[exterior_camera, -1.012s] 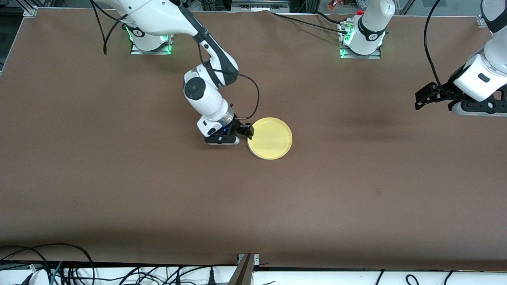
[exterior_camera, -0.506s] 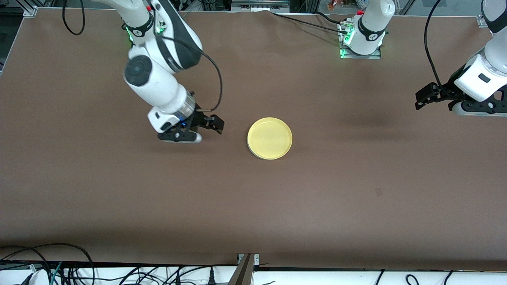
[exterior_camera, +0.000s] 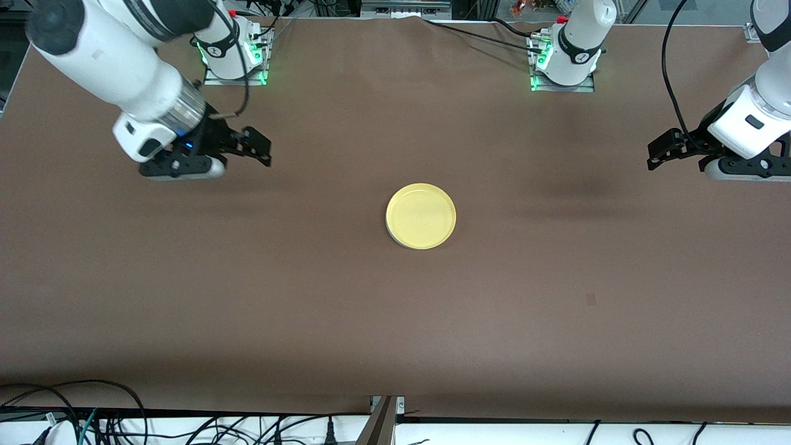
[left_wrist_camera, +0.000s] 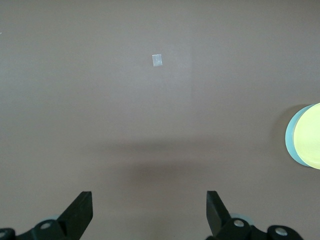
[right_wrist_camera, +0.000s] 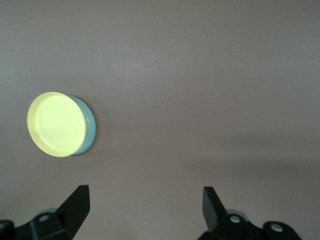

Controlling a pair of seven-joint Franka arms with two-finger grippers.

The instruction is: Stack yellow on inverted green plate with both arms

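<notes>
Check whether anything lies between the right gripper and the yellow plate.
Nothing visible does. Only bare table lies between the open right gripper and the yellow plate, which sits on the green plate. The left gripper waits at its own end.

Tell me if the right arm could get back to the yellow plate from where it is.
Probably yes: the right hand hangs open over bare table, and nothing stands between it and the yellow plate.
</notes>
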